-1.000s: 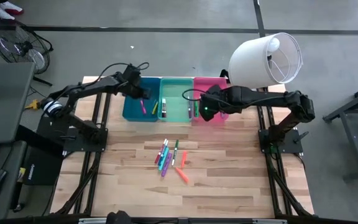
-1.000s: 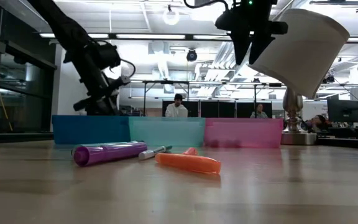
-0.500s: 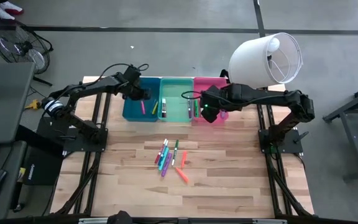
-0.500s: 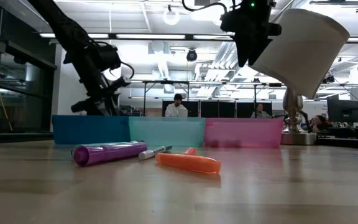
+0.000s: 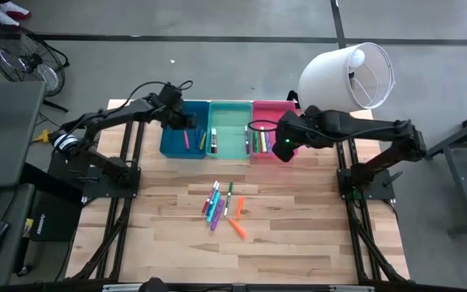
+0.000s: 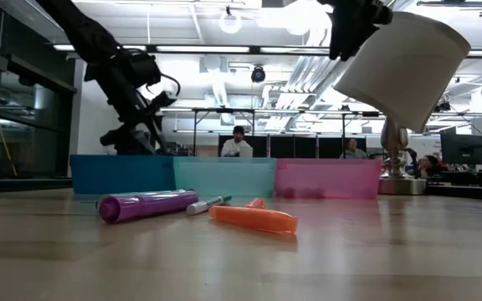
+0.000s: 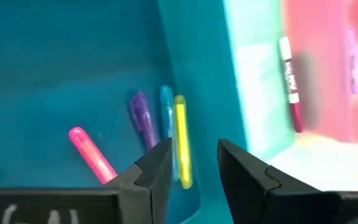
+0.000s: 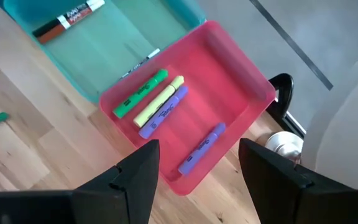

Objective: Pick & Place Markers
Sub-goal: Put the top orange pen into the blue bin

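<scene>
Three bins stand side by side at the table's far edge: blue (image 5: 173, 139), mint green (image 5: 229, 134) and pink (image 5: 270, 134). My left gripper (image 7: 194, 165) hangs open over the blue bin (image 7: 73, 74), above a pink marker (image 7: 92, 155), a purple one (image 7: 143, 118) and a yellow one (image 7: 182, 146) lying on its floor. My right gripper (image 8: 197, 171) is open and empty high above the pink bin (image 8: 229, 81), where green (image 8: 140, 93), yellow and purple markers lie. Several loose markers (image 5: 221, 207) lie on the wood at mid-table.
A large white lamp shade (image 5: 349, 75) stands at the far right corner, close to my right arm. A white-and-maroon marker (image 7: 289, 81) lies in the mint bin. In the low view a purple marker (image 6: 147, 205) and an orange one (image 6: 253, 219) lie nearest. People sit far behind the table.
My right gripper has risen and gone toward the table's right edge, rolling its wrist, and now uncovers the markers in the pink bin. My left gripper has kept its place over the blue bin and turned a little.
</scene>
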Controlling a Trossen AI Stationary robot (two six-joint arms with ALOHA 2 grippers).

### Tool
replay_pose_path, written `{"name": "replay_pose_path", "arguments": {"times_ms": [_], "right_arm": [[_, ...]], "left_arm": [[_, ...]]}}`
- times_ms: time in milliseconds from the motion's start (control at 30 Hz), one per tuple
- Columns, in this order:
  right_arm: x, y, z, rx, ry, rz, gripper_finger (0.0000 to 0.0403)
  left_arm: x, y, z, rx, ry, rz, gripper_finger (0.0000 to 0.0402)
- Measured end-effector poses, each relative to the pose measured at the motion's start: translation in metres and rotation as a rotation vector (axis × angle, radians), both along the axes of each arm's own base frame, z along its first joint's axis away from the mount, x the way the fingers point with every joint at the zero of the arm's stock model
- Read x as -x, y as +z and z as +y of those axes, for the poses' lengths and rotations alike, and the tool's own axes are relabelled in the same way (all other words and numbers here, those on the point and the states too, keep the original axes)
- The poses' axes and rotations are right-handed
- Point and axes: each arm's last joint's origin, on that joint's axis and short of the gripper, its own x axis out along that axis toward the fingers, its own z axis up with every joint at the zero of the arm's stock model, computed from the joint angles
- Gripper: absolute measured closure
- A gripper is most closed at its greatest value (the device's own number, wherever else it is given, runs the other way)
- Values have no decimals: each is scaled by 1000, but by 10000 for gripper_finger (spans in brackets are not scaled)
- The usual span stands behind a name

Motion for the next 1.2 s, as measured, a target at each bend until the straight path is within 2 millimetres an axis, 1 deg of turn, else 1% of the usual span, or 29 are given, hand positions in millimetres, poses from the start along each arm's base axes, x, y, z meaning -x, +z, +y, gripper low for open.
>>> {"name": "replay_pose_path", "arguments": {"times_ms": [100, 233, 367, 433, 600, 767, 867, 967, 1100, 1200], "right_arm": [[4, 4, 2, 4, 13, -7, 194], [8, 5, 3, 11, 19, 10, 194], [8, 5, 3, 16, 29, 22, 194], [8, 5, 3, 19, 35, 26, 194], [8, 5, 3, 24, 44, 32, 194], [8, 5, 3, 27, 61, 40, 194], [5, 6, 4, 7, 78, 12, 194], [1, 7, 8, -20, 143, -15, 194], [-6, 9, 15, -50, 217, -77, 194], [-9, 10, 22, -85, 218, -130, 194]], "left_arm": [[2, 12, -3, -15, -1, -16, 276], [-2, 36, -10, -67, -20, -25, 275], [-10, 61, -27, -107, -59, -16, 275], [-16, 67, -39, -104, -86, 20, 275], [-32, 75, -73, -84, -137, 104, 275], [-49, 75, -110, -67, -164, 114, 275], [-55, 75, -129, -97, -187, 126, 275], [-59, 75, -144, -138, -215, 137, 275], [-61, 75, -160, -178, -244, 145, 275], [-64, 75, -168, -234, -341, 144, 275]]}}
